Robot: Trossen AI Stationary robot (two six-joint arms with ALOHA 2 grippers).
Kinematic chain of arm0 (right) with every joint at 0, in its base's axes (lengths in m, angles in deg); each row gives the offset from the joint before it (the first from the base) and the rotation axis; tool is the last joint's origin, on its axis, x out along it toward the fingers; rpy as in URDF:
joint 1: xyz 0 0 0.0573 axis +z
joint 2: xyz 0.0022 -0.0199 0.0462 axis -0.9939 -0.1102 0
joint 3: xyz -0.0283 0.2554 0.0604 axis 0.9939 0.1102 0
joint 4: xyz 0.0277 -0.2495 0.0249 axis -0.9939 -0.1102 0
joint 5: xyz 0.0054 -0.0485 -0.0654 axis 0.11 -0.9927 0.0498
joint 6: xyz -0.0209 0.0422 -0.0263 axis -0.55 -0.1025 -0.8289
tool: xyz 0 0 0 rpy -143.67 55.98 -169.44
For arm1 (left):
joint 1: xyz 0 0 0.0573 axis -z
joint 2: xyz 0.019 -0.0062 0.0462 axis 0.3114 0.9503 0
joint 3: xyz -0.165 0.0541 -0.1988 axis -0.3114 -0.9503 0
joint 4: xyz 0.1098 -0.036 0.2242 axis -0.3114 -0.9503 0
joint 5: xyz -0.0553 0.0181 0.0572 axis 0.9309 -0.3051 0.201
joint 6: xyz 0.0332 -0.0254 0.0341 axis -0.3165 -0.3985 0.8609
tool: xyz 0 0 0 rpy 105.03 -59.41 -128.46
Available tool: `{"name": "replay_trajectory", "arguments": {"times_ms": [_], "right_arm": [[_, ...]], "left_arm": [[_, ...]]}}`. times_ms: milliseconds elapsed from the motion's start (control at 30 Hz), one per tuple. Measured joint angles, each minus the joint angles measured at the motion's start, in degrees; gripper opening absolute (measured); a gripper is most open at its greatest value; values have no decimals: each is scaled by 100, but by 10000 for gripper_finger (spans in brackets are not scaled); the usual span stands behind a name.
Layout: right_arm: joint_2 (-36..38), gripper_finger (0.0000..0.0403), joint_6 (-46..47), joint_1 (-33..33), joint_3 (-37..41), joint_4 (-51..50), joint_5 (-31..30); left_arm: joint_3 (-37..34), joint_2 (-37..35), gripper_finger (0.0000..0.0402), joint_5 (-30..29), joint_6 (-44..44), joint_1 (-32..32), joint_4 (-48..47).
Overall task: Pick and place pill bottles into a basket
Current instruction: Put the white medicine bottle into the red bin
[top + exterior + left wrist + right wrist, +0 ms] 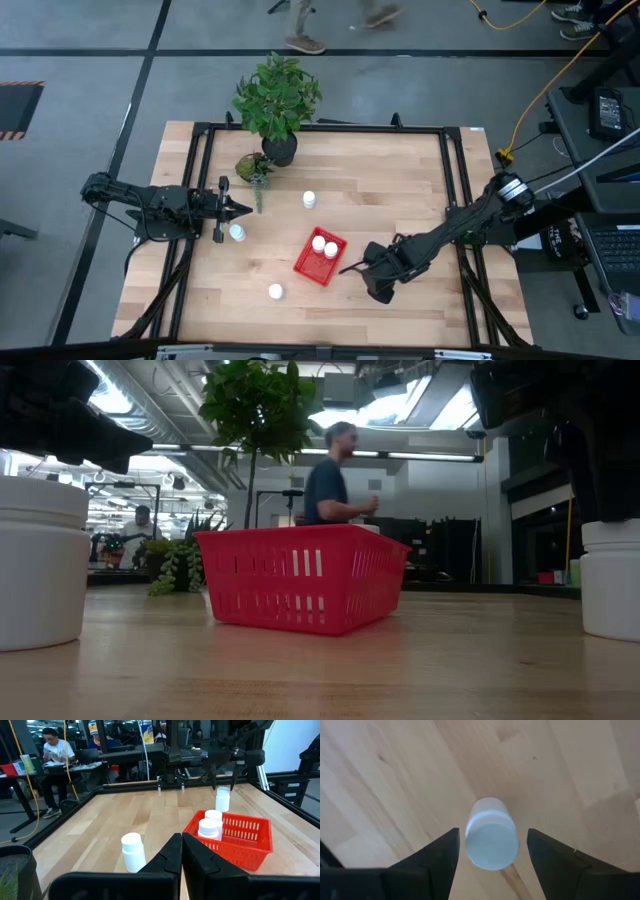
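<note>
The right end effector [492,850] hangs open over a pill bottle [491,832], which stands upright on the surface [400,190] between its fingers, just beside the red basket [306,264]. The left end effector [238,209] waits shut, empty, far off.

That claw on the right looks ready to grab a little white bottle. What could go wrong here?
The right gripper hangs open over a standing pill bottle, with a gap between it and each finger. If it closes off-centre, one finger may knock it over or send it rolling. The red basket already holds two bottles, so a careless drop might land on them or bounce out. The left gripper, shut, sits near another bottle and might bump it.
</note>
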Motion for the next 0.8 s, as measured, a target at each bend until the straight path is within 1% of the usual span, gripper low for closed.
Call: {"name": "replay_trajectory", "arguments": {"times_ms": [233,433,800], "right_arm": [[-156,234,-2,0,0,-39,6],[-375,234,-34,-2,0,16,264],[-478,234,-205,-4,4,153,257]], "left_arm": [[0,1,8,0,0,0,-1],[2,-1,6,0,0,-1,14],[2,-1,8,0,-1,0,1]]}}
